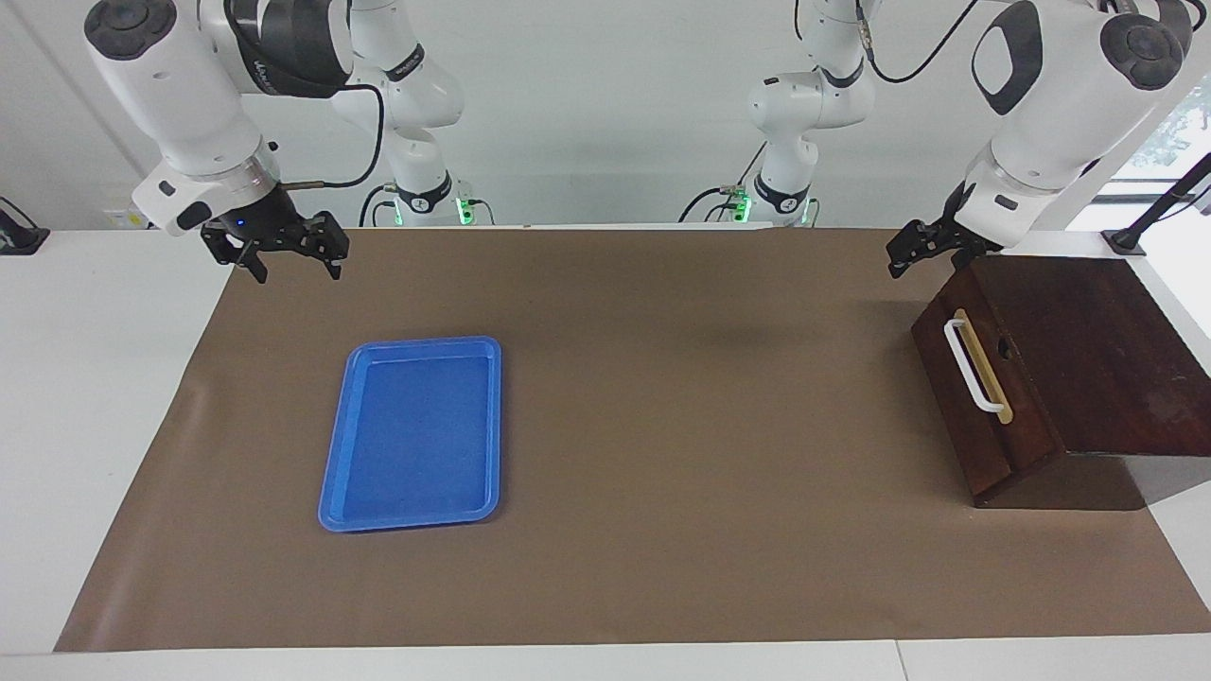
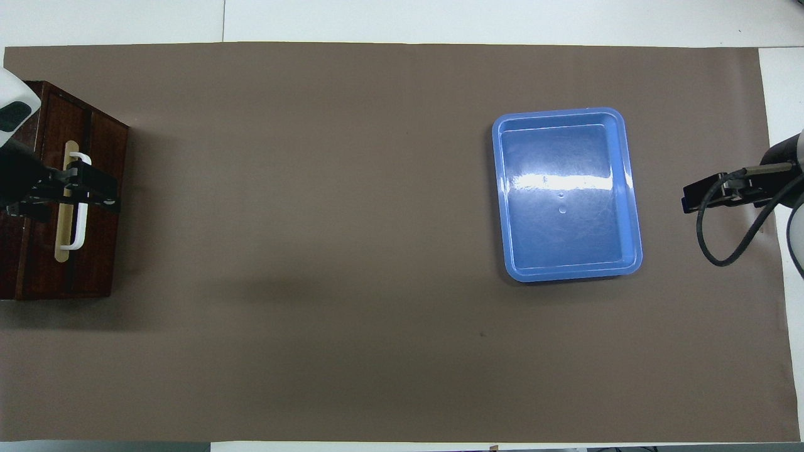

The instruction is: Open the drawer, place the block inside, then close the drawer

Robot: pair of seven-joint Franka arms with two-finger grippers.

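arms: white, black joint caps | hands: black | cables: black

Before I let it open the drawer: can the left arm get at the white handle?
Probably yes. The left end effector, open, hangs above the box's handle side, higher than the handle. Nothing stands in front of the shut drawer; the blue tray lies toward the right arm's end.

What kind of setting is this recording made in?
Most likely a robotics lab bench, not a home or a workshop. Two white arms are mounted at a white table covered by a plain brown mat, and the only props are a wooden drawer box and an empty blue tray.
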